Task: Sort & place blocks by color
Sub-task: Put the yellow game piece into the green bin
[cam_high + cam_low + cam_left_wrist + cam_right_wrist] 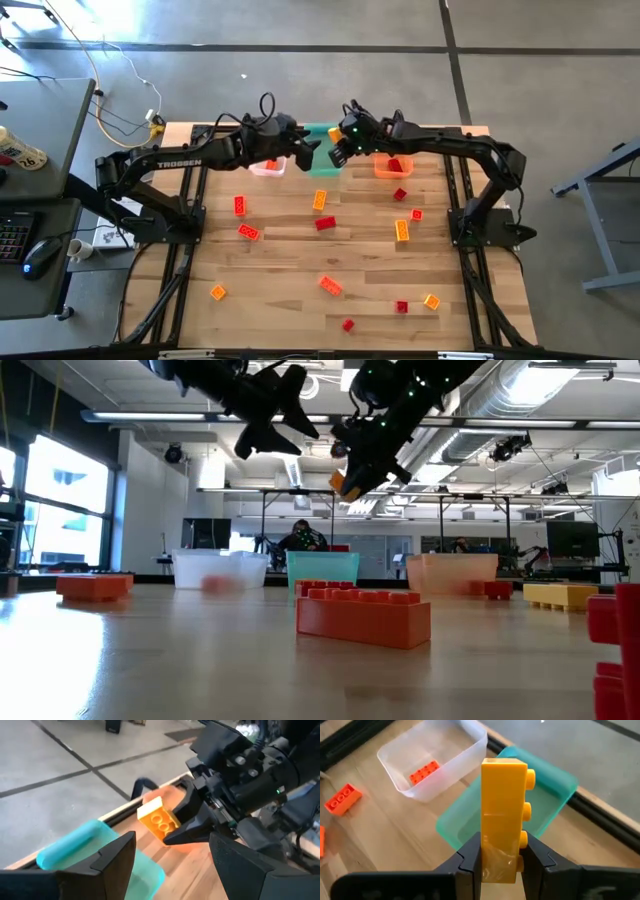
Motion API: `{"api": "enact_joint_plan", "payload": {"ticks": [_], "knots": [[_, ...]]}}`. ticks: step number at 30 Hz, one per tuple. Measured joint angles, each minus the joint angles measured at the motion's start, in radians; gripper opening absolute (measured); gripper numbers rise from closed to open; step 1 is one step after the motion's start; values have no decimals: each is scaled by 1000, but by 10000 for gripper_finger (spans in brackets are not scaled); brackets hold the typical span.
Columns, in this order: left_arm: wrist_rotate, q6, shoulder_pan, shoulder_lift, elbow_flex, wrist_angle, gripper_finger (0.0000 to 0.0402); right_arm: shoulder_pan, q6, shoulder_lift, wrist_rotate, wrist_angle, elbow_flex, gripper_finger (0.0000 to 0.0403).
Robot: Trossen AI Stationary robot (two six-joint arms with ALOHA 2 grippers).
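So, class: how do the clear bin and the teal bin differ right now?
The clear bin is see-through and whitish; the teal bin is tinted blue-green. The clear bin holds an orange-red block; the teal bin looks empty, with the right end effector holding a yellow block above it. Both are open rectangular tubs.

The pale wooden plank table (pixel 300 300) stands on a grey concrete floor (pixel 300 25) crossed by dark seam lines. Left of the table, a grey desk (pixel 40 130) carries a black computer mouse (pixel 40 252) and a black keyboard (pixel 10 235); a yellow cable (pixel 100 75) trails across the floor toward the table's far left corner. Right of the table stands a grey metal frame (pixel 600 190). Beyond the table, tall bright windows (pixel 60 505) line the left wall, long ceiling strip lights (pixel 200 418) run overhead beside silver ducting (pixel 520 385), and a person (pixel 302 536) sits at a distant workbench.
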Motion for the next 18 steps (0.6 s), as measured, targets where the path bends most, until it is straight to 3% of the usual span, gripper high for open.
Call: {"api": "enact_joint_plan", "payload": {"ticks": [18], "knots": [[6, 0, -38, 0, 0, -326, 240, 0, -1, 188, -66, 54, 0, 70]]}}
